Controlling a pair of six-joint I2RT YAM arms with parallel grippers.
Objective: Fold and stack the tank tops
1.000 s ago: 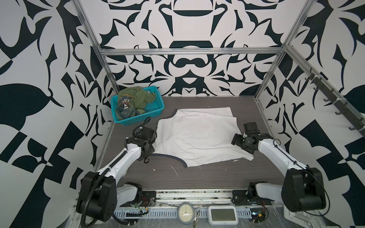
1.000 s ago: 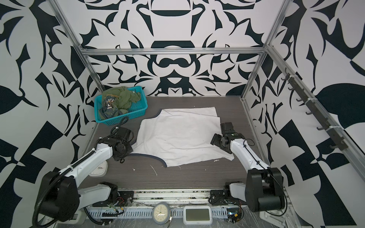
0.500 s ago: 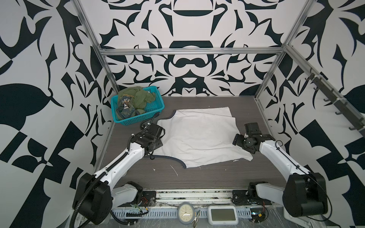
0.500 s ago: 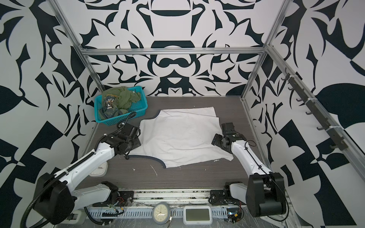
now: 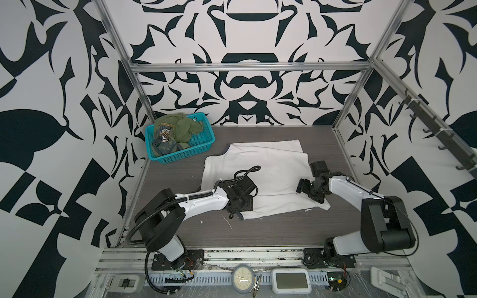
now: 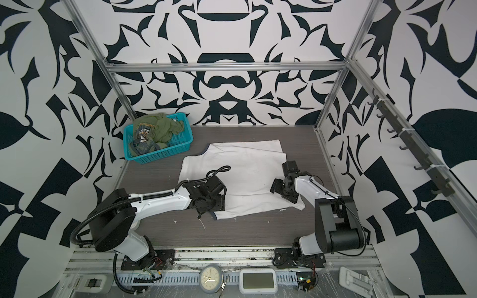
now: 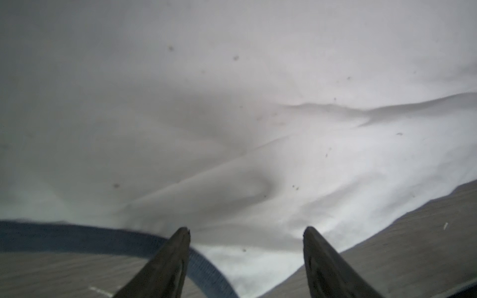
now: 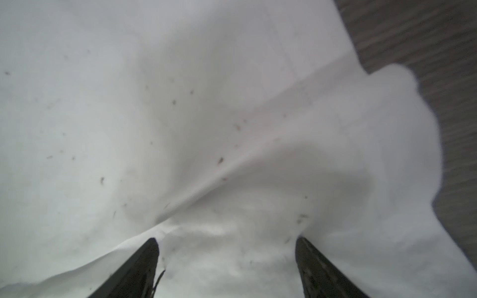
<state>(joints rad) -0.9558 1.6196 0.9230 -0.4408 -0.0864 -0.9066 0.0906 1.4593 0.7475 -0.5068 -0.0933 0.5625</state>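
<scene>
Wrist views show left and right jaws open, the white tank top point(image 7: 258, 103) lying beneath both.

This is a robot lab test cell, not a home or shop. An aluminium frame point(image 5: 247, 67) boxes in the space. In both top views the walls point(image 5: 51, 77) all round the jaws carry a bold black-and-white printed pattern. Beneath the jaws lies a dark wood-grain desk point(image 5: 271, 232).

Two white-and-black arms, the left arm point(image 5: 201, 202) and the right arm point(image 5: 346, 187), are bolted to a slotted metal rail point(image 5: 258, 254) on the near side of the jaws. Along that rail sit an analogue clock point(image 5: 242, 279), a small blank display point(image 5: 291, 280) and loose wiring point(image 5: 338, 280). A bar of hooks point(image 5: 438, 134) runs along the wall, out past the right arm's jaws.
</scene>
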